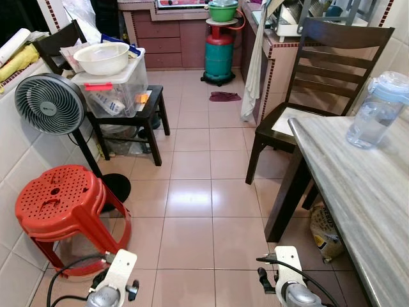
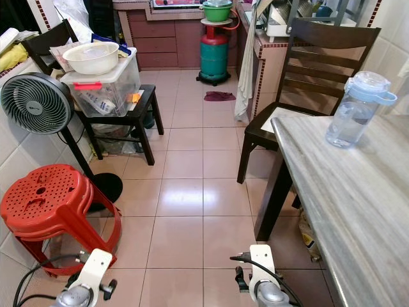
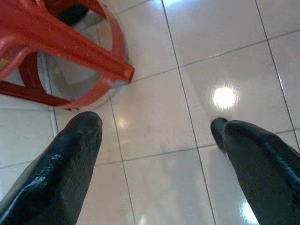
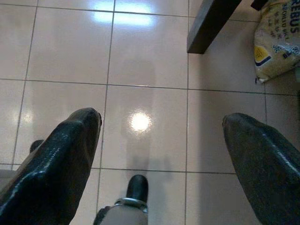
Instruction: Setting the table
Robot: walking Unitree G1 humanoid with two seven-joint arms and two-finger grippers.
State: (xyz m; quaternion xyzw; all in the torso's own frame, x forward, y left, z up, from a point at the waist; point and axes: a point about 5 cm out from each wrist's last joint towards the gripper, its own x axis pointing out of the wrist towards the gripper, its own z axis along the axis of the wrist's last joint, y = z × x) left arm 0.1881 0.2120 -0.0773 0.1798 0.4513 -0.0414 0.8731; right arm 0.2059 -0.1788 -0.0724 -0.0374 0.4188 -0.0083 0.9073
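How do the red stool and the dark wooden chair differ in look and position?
The red stool is perforated plastic with no back; the dark wooden chair has a slatted back. The stool stands by the tiled wall near the fan; the chair sits at the table end. Both stand upright on the floor.

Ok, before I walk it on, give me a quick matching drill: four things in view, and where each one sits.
Things:
1. water jug
2. white bowl
3. green basin
4. yellow sack

Places:
A. on the gas cylinder
B. on the floor under the table
C. on the marble table
D. on the lidded plastic box

Pairs: 1-C, 2-D, 3-A, 4-B
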